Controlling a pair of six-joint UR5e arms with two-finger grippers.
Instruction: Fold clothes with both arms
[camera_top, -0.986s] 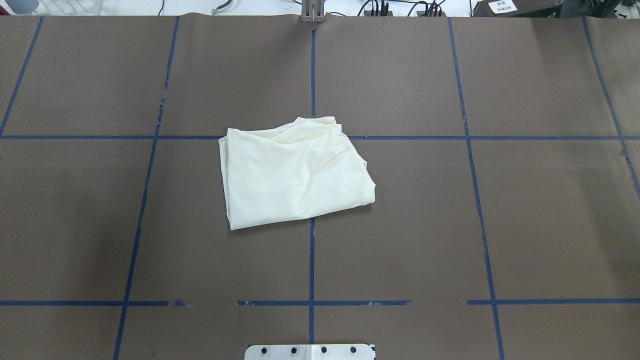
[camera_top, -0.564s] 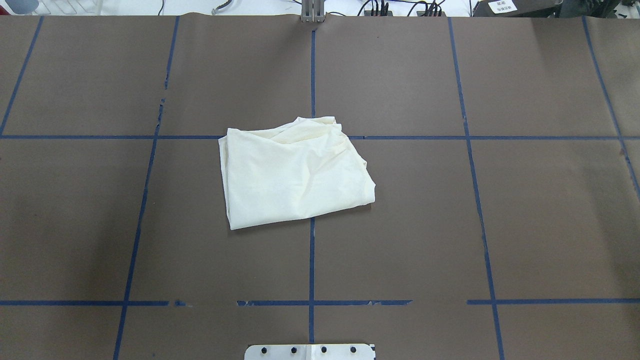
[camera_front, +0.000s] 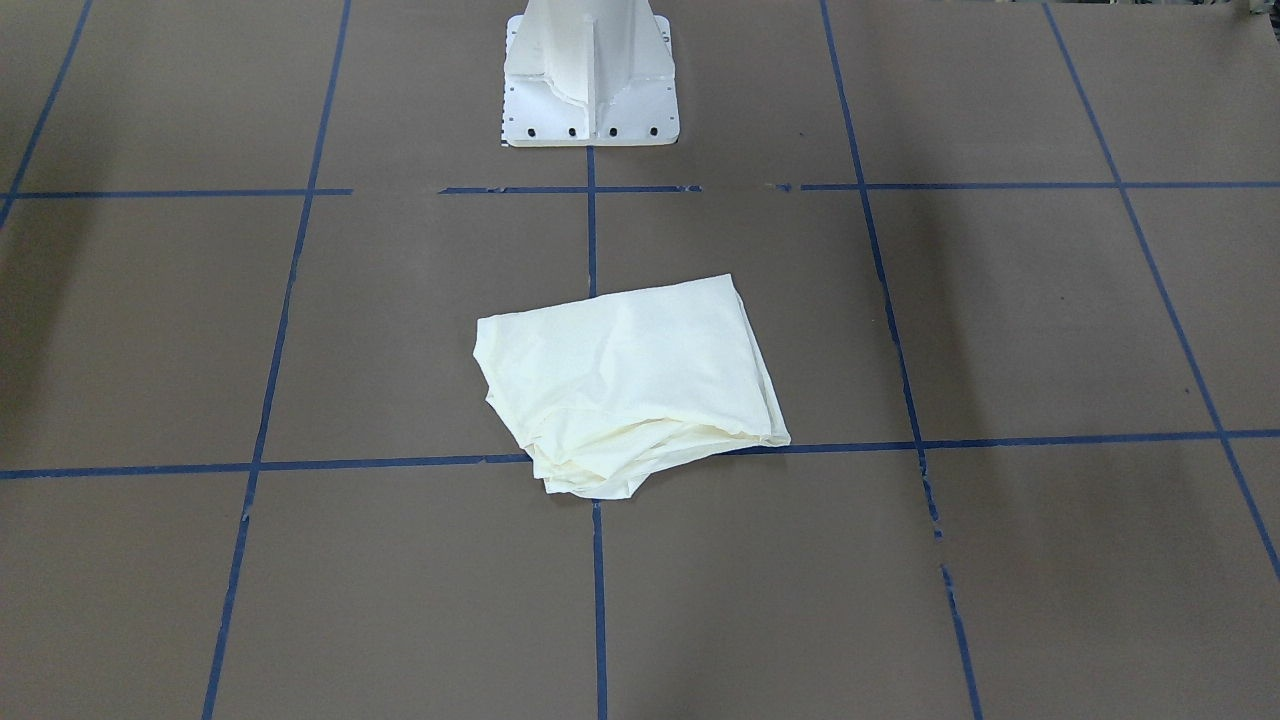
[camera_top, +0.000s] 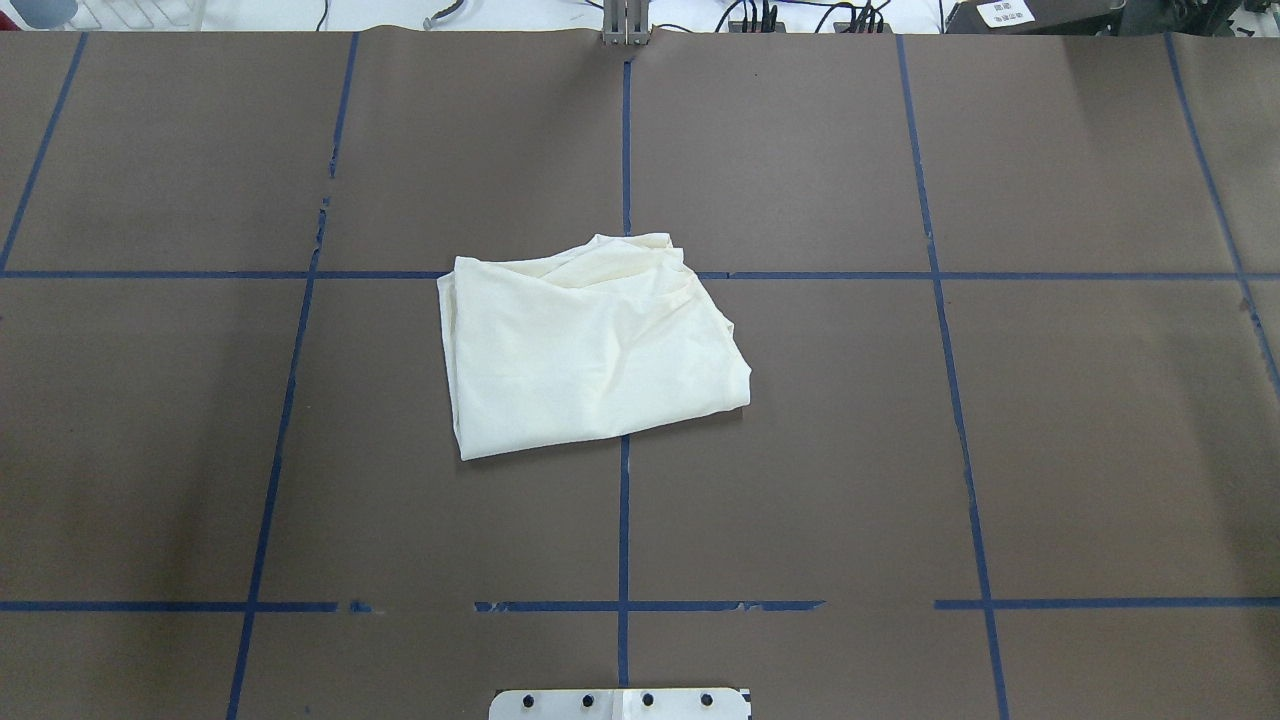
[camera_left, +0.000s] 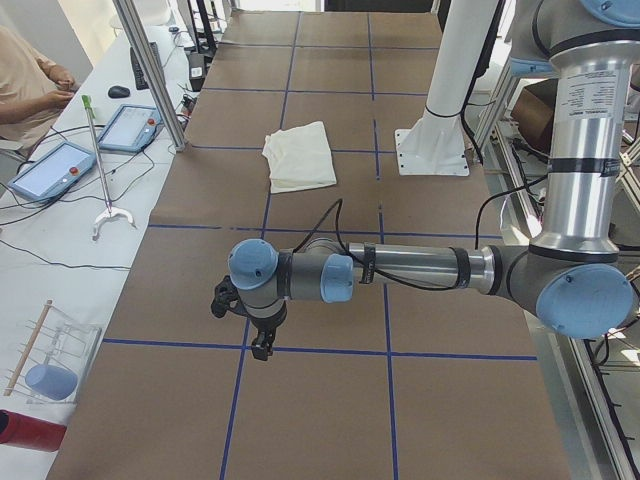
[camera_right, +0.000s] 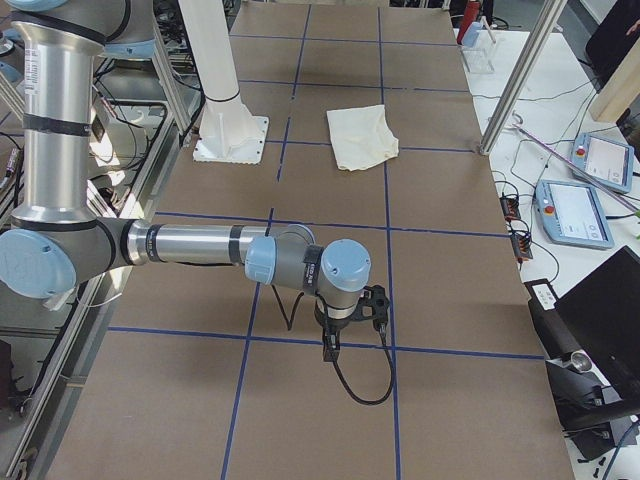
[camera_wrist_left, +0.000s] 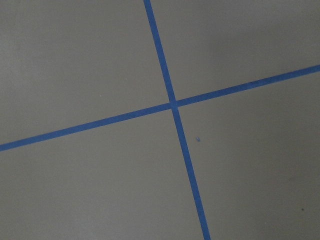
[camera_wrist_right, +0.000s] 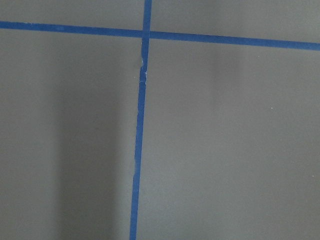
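Note:
The clothes are one cream shirt (camera_top: 590, 345), folded into a rough rectangle at the table's middle, print hidden. It also shows in the front-facing view (camera_front: 630, 385) and, small, in both side views (camera_left: 300, 155) (camera_right: 362, 135). My left arm reaches out low over the table's left end, its gripper (camera_left: 262, 345) far from the shirt. My right gripper (camera_right: 330, 350) hangs likewise at the right end. Whether either is open or shut I cannot tell. Both wrist views show only brown table and blue tape.
The white pedestal base (camera_front: 588, 75) stands at the table's near edge. Blue tape lines (camera_top: 624, 520) grid the brown table. A side bench holds tablets (camera_left: 60, 165) and cables, with a seated person (camera_left: 30, 80) beside it. A metal post (camera_left: 150, 70) rises at the table's far edge.

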